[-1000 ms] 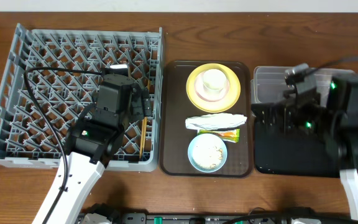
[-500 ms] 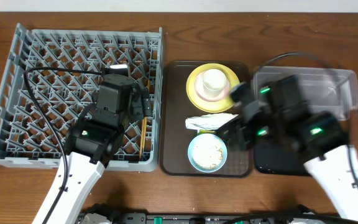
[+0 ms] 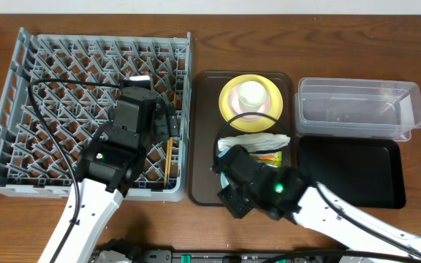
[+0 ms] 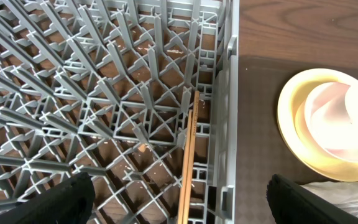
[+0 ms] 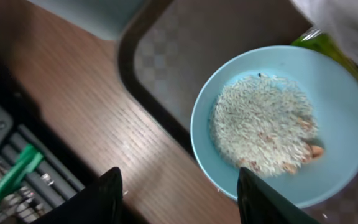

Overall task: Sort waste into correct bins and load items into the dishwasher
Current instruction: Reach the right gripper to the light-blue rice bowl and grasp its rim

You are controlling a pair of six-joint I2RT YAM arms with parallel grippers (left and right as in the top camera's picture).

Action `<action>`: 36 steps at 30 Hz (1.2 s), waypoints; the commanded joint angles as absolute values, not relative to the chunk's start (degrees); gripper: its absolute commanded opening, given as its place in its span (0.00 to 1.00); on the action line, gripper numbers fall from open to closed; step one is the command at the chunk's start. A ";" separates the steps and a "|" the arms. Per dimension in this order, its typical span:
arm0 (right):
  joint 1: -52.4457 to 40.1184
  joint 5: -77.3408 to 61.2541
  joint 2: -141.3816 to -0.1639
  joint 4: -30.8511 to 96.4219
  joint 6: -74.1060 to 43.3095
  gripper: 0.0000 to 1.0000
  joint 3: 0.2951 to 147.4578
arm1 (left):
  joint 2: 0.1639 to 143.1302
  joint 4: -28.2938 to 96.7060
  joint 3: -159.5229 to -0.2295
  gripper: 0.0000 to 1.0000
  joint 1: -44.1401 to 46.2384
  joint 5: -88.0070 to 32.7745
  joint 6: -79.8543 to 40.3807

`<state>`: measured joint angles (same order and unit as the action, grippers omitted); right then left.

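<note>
wooden chopsticks (image 4: pixel 188 155) in rack (image 3: pixel 108 38); plate (image 3: pixel 229 113), cup (image 3: pixel 251 95), wrapper (image 3: pixel 258 140), packet (image 3: pixel 272 155), bowl (image 5: pixel 278 61) at tray's (image 3: pixel 205 131) 6 o'clock pending. left gripper (image 4: pixel 179 194) wide, empty; right gripper (image 5: pixel 178 196) half-open, empty.

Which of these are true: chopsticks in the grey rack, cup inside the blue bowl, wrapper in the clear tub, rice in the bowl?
The chopsticks lie in the grey rack: true.
The cup sits inside the blue bowl: false; it stands on the yellow plate.
The wrapper is in the clear tub: false; it lies on the brown tray.
The bowl holds rice: true.
</note>
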<state>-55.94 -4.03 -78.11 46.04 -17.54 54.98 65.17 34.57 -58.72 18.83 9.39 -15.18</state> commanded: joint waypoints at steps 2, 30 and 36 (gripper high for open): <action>-57.47 -0.64 -81.97 43.90 -19.51 0.54 53.10 | 65.28 34.72 -59.70 0.92 18.55 9.91 -15.27; -57.47 -3.25 -88.79 42.59 -5.93 0.28 53.25 | 65.28 34.72 -59.70 0.92 18.55 9.91 -15.27; -57.45 -0.47 -89.95 42.65 -4.60 0.27 53.21 | 65.28 34.72 -59.70 0.92 18.55 9.91 -15.27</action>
<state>-57.14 -2.26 -88.82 42.57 -6.57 53.41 65.17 34.57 -58.72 18.85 9.41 -15.18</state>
